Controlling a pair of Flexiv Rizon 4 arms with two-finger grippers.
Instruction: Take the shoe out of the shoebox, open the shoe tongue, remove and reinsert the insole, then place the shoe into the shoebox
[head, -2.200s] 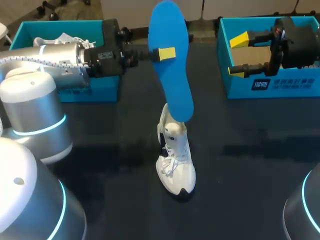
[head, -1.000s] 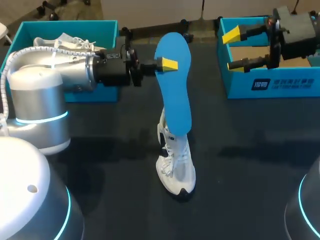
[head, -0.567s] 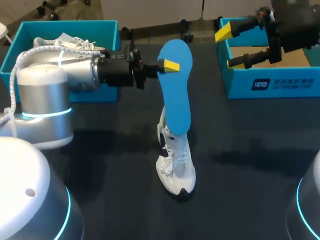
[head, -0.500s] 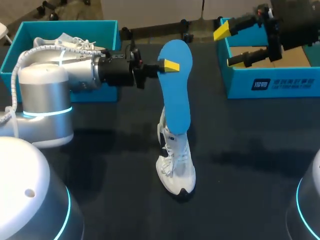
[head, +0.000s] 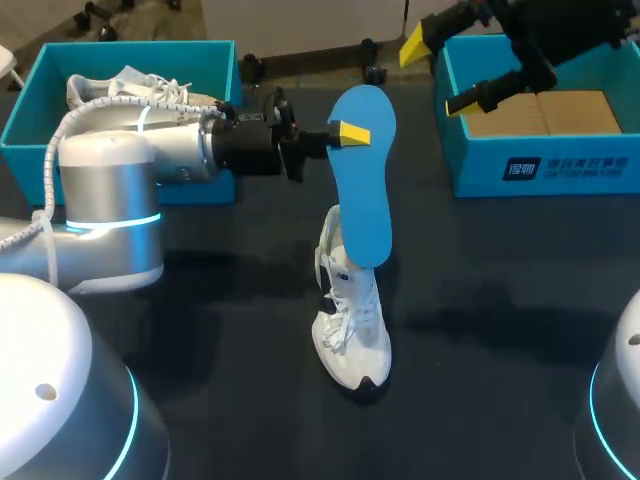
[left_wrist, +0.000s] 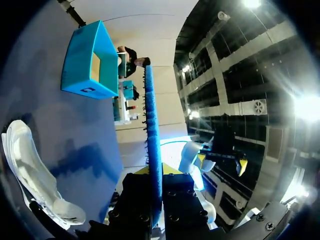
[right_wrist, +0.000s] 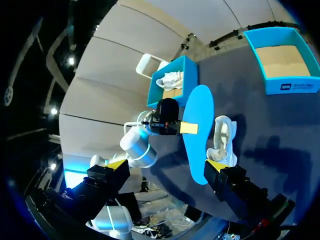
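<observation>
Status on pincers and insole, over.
Left pincer shut on blue insole, upright over the white shoe. Right pincer open, empty, up by the right shoebox. Nothing seen between insole and shoe.

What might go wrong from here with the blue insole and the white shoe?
No pincer holds the shoe. It stands on the table while the right pincer hangs open up by the shoebox, so a push may tip it. The left pincer grips the insole near its upper end only, so the long lower part may bend or miss the opening.
</observation>
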